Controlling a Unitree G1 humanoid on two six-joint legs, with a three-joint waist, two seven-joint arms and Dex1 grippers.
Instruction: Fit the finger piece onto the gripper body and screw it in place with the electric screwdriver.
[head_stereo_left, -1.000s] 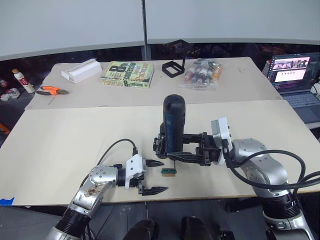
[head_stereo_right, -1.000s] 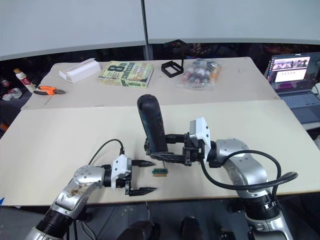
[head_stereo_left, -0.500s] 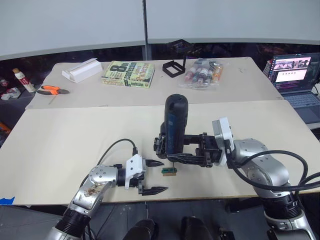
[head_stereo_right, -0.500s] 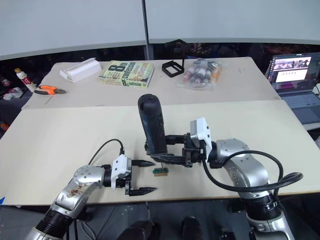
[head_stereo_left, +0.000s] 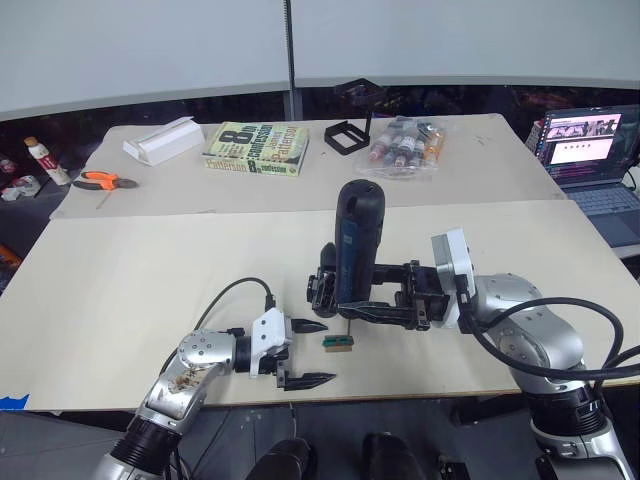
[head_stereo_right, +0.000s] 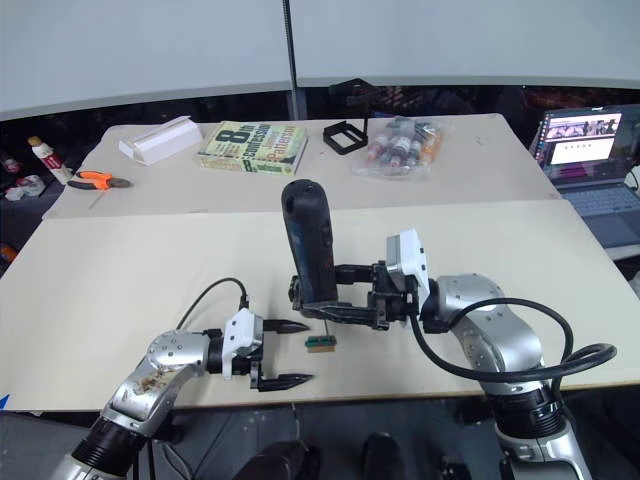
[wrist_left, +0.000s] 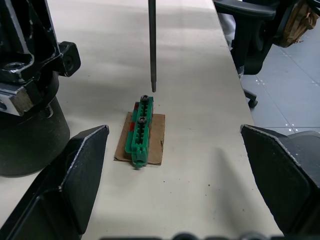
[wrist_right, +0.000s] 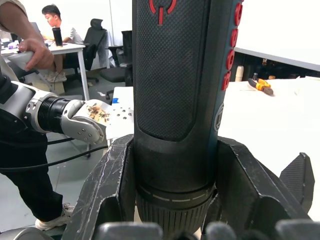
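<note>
My right gripper (head_stereo_left: 345, 305) clamped around upright electric screwdriver (head_stereo_left: 357, 245), hiding gripper body (head_stereo_left: 322, 291), left gripper (head_stereo_left: 309, 352) wide open, empty, at seven o'clock

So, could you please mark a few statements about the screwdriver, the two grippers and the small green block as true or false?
1. The right gripper is shut on the electric screwdriver, holding it upright. True.
2. The left gripper is clamped on the green block. False: its fingers are open with nothing between them, and the block lies on the table ahead of them.
3. The screwdriver's bit hangs just above one end of the green block. True.
4. The green block lies on a brown pad. True.
5. The orange-handled pliers lie beside the laptop. False: they lie at the table's far left, and the laptop is off to the right.
</note>
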